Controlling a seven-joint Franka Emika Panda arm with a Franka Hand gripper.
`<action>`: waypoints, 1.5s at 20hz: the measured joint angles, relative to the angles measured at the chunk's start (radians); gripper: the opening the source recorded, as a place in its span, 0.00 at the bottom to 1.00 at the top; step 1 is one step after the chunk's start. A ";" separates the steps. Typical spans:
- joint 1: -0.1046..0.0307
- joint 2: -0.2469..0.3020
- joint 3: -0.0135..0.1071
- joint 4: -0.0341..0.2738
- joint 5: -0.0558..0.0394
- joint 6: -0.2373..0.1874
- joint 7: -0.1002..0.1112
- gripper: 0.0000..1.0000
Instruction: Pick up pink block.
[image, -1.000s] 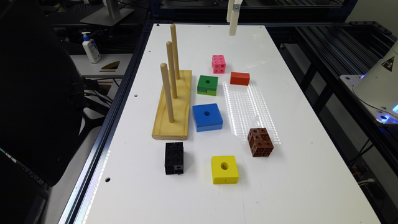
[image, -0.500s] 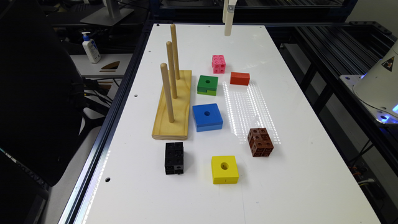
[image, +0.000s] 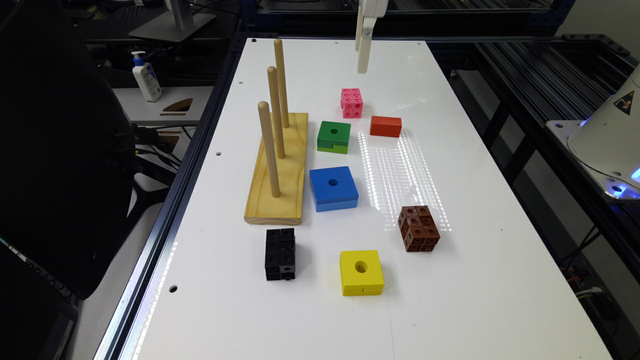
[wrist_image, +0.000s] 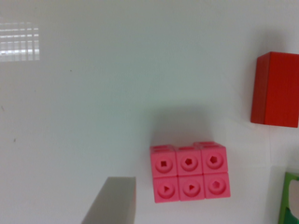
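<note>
The pink block is a small bright pink cube of dimpled cubelets, resting on the white table toward its far end. In the wrist view the pink block lies flat below the camera, with nothing gripping it. My gripper hangs in the air a little beyond the block and slightly to the exterior view's right of it, well above the table. One pale fingertip shows beside the block with nothing next to it, so the gripper is open and empty.
A red-orange block and a green holed block sit close to the pink block. Nearer are a blue block, a brown dimpled cube, a yellow block and a black block. A wooden peg stand stands at the exterior view's left.
The gripper has drifted toward the exterior view's left and slightly lower, closer to the spot above the pink block. The blocks have not moved.
</note>
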 joint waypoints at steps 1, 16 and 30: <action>0.000 0.006 0.000 0.000 0.0000 0.008 0.000 1.00; 0.000 0.060 0.000 0.001 -0.0001 0.052 -0.001 1.00; 0.000 0.152 0.001 0.001 -0.0001 0.138 -0.001 1.00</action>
